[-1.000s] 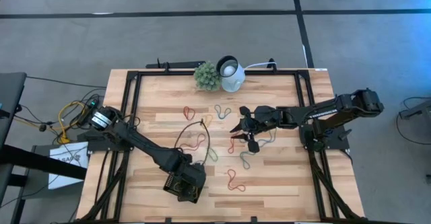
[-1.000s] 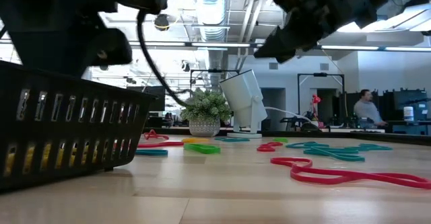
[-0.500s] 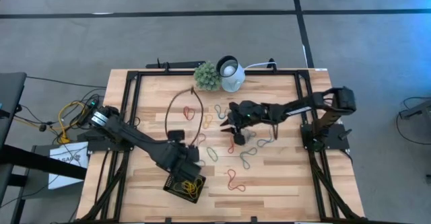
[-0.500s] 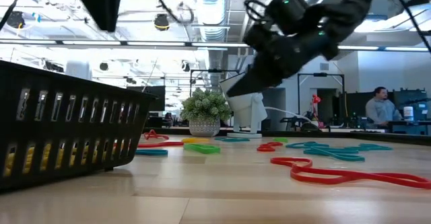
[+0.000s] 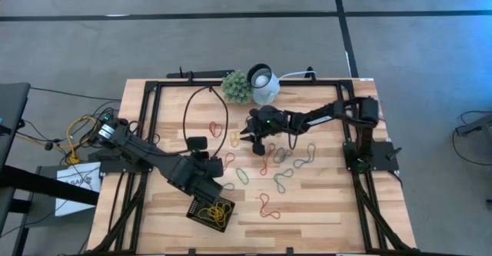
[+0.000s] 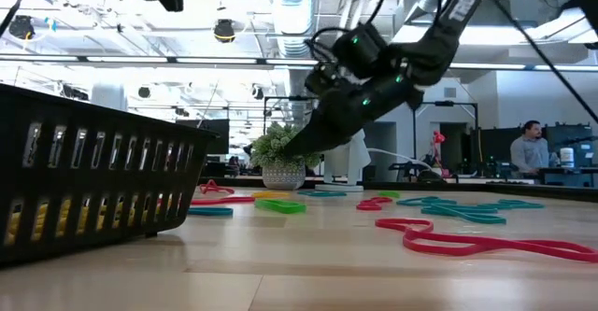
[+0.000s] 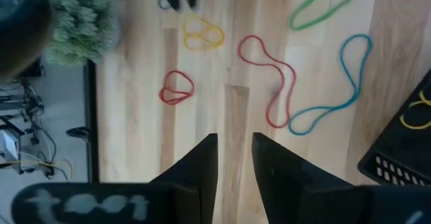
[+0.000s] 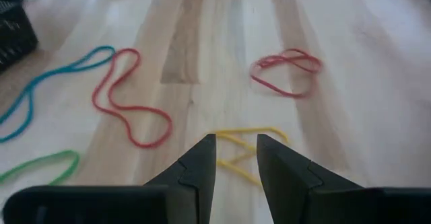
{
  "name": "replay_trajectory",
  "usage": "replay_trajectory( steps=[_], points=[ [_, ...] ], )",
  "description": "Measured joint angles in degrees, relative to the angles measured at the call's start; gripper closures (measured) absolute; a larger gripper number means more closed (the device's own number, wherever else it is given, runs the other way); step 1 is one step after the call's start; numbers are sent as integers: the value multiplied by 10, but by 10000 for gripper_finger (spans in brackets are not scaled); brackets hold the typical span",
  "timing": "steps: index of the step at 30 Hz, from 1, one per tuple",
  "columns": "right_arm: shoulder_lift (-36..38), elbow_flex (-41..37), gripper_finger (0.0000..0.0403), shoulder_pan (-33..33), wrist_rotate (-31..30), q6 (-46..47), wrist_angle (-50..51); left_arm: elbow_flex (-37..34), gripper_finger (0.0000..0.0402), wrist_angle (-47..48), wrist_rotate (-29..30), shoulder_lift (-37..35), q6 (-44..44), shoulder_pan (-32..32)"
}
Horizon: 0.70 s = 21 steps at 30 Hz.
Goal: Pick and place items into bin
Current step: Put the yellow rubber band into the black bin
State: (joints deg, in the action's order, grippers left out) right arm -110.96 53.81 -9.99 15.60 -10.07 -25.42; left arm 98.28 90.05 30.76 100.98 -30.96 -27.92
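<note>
Rubber bands in red, yellow, green and teal lie flat and scattered on the wooden table [image 5: 323, 187]. The black bin [image 5: 194, 210] sits near the table's near edge, with yellow bands [image 5: 217, 210] inside. My left gripper [image 7: 234, 158] hangs high over the table just beyond the bin, open by a narrow gap and empty. My right gripper [image 8: 236, 158] points slanting down just above a yellow band [image 8: 250, 135] next to a small red band [image 8: 286, 68]. It is open by a narrow gap and, in the low view, its tip [image 6: 285, 152] is clear of the table.
A green plant ball [image 5: 237, 87] and a white round lamp-like object [image 5: 264, 85] stand at the far edge. Black cables loop above the table's left half. A long red band [image 7: 269, 83] and a teal band [image 7: 333, 83] lie between the bin and the small bands.
My left gripper has risen from right over the bin and drawn back toward the far edge; yellow bands now show in the bin. My right gripper has travelled toward the table's left and come down low over the yellow band.
</note>
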Motion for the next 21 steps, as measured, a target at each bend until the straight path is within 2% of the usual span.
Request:
replay_trajectory(
  steps=[4, 15, 21],
  points=[
    [-41, 11, 300, 0, 28, 14, -48, 0, 319, 0, 11, -9, -6, 0],
    [-50, 22, 300, -4, 41, 13, -42, 0, 319, 0, 14, -11, 2, 3],
    [-104, 30, 300, -6, 41, 9, -52, 0, 319, -1, 14, -11, 0, 3]
  ],
)
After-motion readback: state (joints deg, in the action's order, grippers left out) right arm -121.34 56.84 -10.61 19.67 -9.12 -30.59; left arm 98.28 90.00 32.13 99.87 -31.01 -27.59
